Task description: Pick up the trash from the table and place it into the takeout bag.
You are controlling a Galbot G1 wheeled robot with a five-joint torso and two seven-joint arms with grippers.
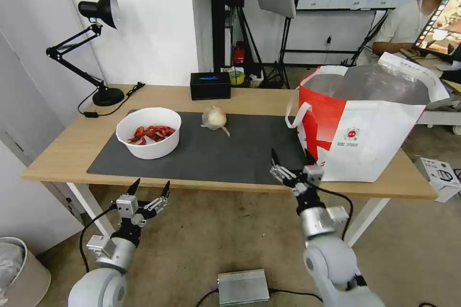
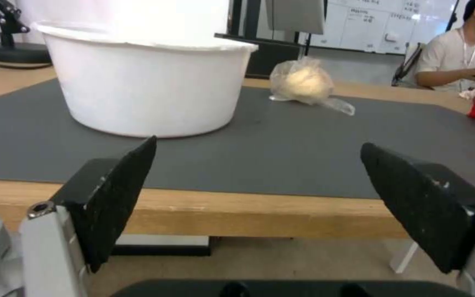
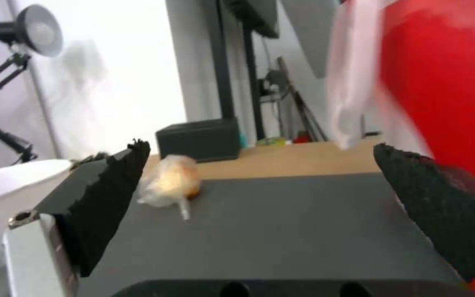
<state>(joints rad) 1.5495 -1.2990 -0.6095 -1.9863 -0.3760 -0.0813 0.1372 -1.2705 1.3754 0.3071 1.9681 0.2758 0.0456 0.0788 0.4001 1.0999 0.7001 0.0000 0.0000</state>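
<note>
Two pieces of trash lie on the table's point(image 1: 67, 141) dark grey mat point(image 1: 211, 151): a white round bowl point(image 1: 149, 133) of red crayfish shells on its left part, and a balled clear plastic bag point(image 1: 214, 118) near its far edge. The takeout bag point(image 1: 365, 120), white with red panels and foil lining, stands open at the table's right end. My left gripper point(image 1: 150, 189) hovers open in front of the table edge, below the bowl point(image 2: 144, 82). Over the mat's front right corner, my right gripper point(image 1: 290, 157) is open beside the takeout bag point(image 3: 441, 82), facing the balled bag point(image 3: 171, 181).
A black tissue box point(image 1: 210, 85) sits at the table's far edge and a black desk lamp point(image 1: 93, 48) at the far left corner. A grey metal box point(image 1: 242, 287) lies on the floor between my arms. A bin point(image 1: 19, 268) stands at the lower left.
</note>
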